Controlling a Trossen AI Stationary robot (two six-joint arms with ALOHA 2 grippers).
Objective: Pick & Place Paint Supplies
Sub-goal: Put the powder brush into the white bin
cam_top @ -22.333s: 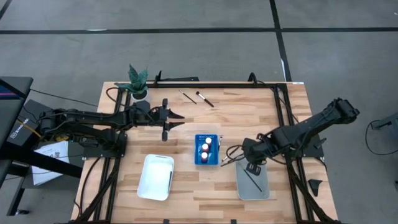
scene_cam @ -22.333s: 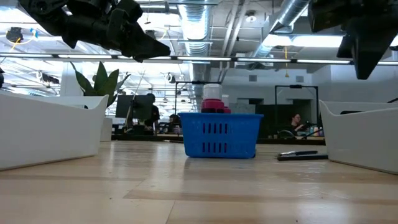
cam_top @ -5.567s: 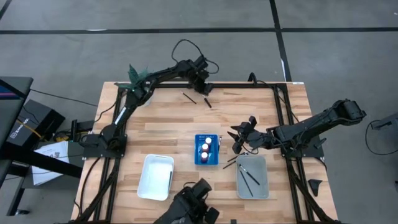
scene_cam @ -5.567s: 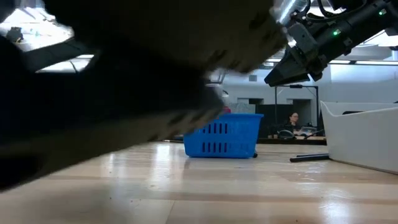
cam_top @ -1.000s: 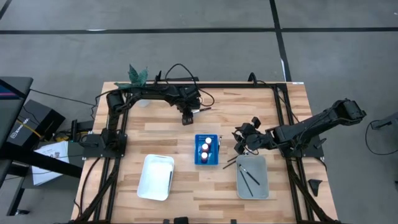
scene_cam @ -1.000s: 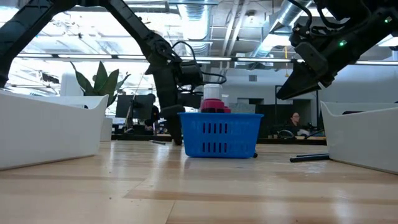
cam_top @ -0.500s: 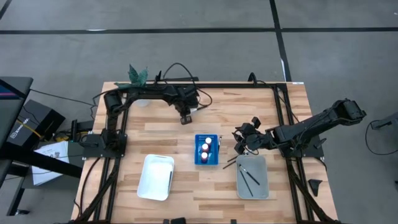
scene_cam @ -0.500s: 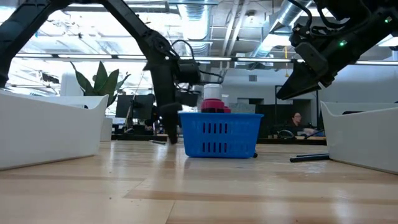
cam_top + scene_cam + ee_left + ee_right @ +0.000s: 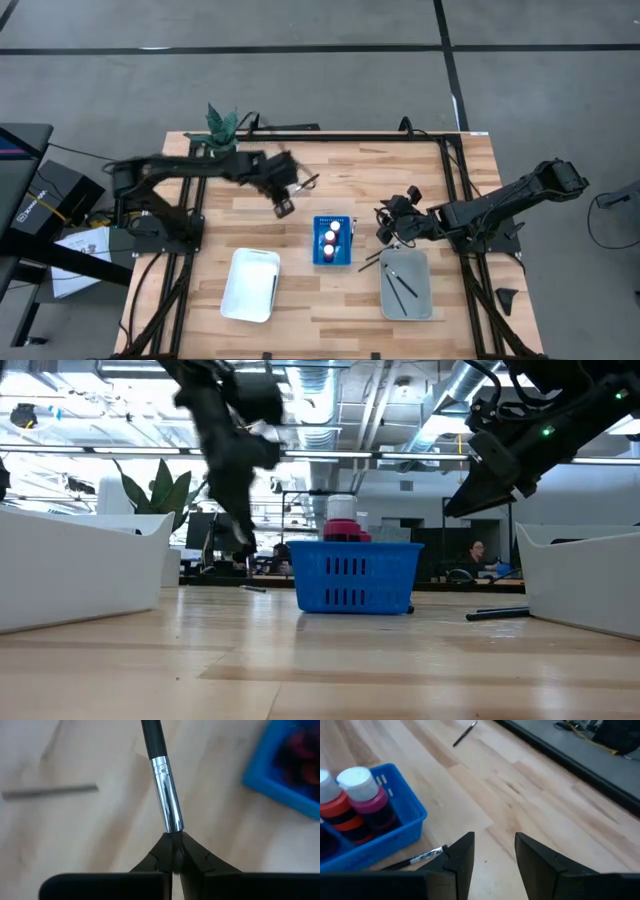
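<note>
While the left tool (image 9: 172, 862) is shut tight on a brush (image 9: 162, 795), the brush sticks out from its tips with its shiny silver collar just past them and its dark handle beyond. From above, the left tool (image 9: 283, 195) is over the bench (image 9: 350, 165), up and to the left of the blue basket (image 9: 333, 262), and the brush (image 9: 306, 183) shows as a thin dark line by it. Another thin brush (image 9: 50, 792) lies flat on the wood, apart from the held one.

Paint bottles (image 9: 332, 236) stand inside the blue basket, red ones with white caps. In the right wrist view a pink bottle with a white cap (image 9: 362, 790) stands in a corner of the basket (image 9: 405, 827). One brush (image 9: 420, 856) lies on the wood just beside the basket. Two more brushes (image 9: 400, 285) lie in the grey tray (image 9: 425, 305), to the right of the basket.

A white tray (image 9: 245, 290) sits to the left of the basket. A small green plant (image 9: 222, 125) stands at the far left corner of the bench.

The right tool (image 9: 385, 230) hangs well above the bench, between the basket and the grey tray, near that tray's far end. Its two fingers (image 9: 462, 855) are apart and hold nothing
</note>
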